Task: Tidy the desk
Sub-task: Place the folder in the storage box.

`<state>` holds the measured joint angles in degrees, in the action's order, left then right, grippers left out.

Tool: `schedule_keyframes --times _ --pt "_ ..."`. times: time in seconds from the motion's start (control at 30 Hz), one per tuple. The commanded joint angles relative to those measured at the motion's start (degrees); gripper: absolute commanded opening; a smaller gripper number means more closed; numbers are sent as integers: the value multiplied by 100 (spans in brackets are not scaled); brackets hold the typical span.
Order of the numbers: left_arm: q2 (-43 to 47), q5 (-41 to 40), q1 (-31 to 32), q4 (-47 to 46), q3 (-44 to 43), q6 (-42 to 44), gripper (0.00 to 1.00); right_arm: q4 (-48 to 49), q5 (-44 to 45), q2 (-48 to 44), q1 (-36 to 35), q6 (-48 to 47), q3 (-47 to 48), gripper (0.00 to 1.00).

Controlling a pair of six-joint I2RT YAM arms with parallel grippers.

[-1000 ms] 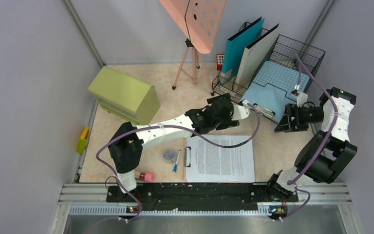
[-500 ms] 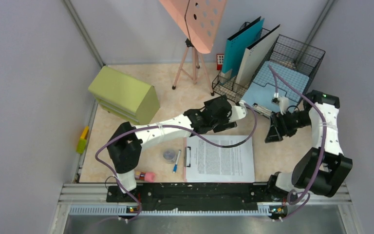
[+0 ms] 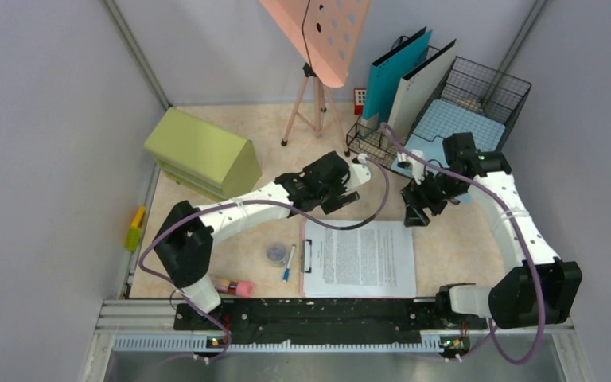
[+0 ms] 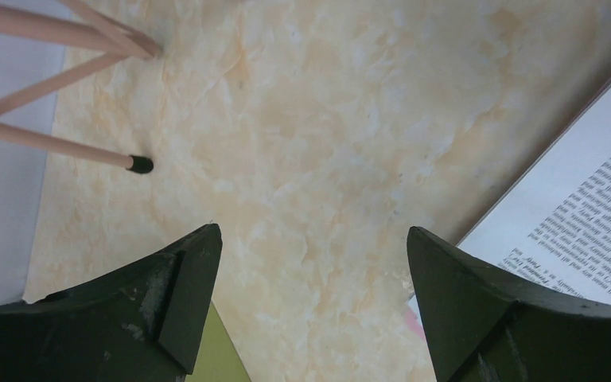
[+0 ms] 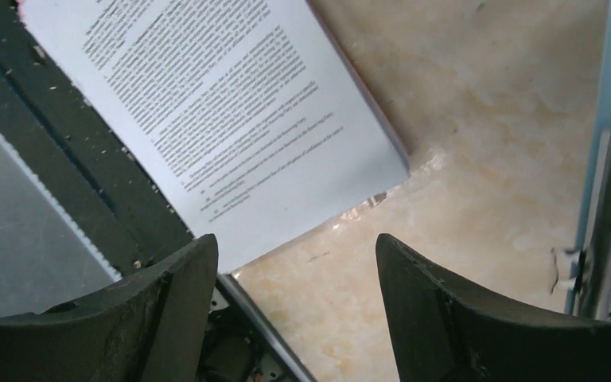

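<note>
The desk [image 3: 453, 239] is a pale marbled top. On its front middle lies a clipboard with a printed sheet [image 3: 358, 259], with a blue pen [image 3: 288, 263] and a small round lid [image 3: 276, 253] to its left. My left gripper [image 3: 330, 197] hangs open above bare desk [image 4: 326, 119] just behind the sheet, nothing between its fingers [image 4: 312, 231]. My right gripper [image 3: 415, 211] is open too, over the desk beside the sheet's far right corner [image 5: 366, 159], holding nothing [image 5: 296, 243].
A green drawer cabinet [image 3: 203, 155] stands at the back left and a pink stand on a tripod [image 3: 318, 87] behind the left gripper. A wire basket [image 3: 485, 87] at the back right holds folders and a blue clipboard [image 3: 437, 151]. A pink-ended item [image 3: 237, 286] lies by the front rail.
The right arm has swung left from beside the basket to the sheet's far right corner. The left gripper has drawn back to the left, away from the blue clipboard. Both stayed open.
</note>
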<state>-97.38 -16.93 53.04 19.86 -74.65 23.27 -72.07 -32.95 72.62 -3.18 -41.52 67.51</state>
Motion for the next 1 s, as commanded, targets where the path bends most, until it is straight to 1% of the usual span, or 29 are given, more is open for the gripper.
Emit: schedule_keyframes --times 0.0,0.23,0.47,0.63,0.73,0.87,0.97 --pt "509 181 -280 -1 172 -279 92 1194 980 -44 -627 885 -52 72" --pt "643 293 -399 -69 184 -327 92 1914 2158 289 -647 1246 79 71" --pt "547 503 -399 -266 165 -426 92 2203 2728 427 -647 1204 190 71" --pt "404 906 -487 -320 8 -685 92 2219 2691 423 -556 1187 232 71" --pt "252 1267 -756 -398 -124 -1043 92 2140 2625 337 -518 1177 333 71" --pt "-139 1415 -1151 -950 -230 -1585 91 1986 2403 229 -494 1237 431 71" --pt "-570 1761 -1377 -1381 -433 -1977 91 1975 2326 136 -493 1325 443 71"
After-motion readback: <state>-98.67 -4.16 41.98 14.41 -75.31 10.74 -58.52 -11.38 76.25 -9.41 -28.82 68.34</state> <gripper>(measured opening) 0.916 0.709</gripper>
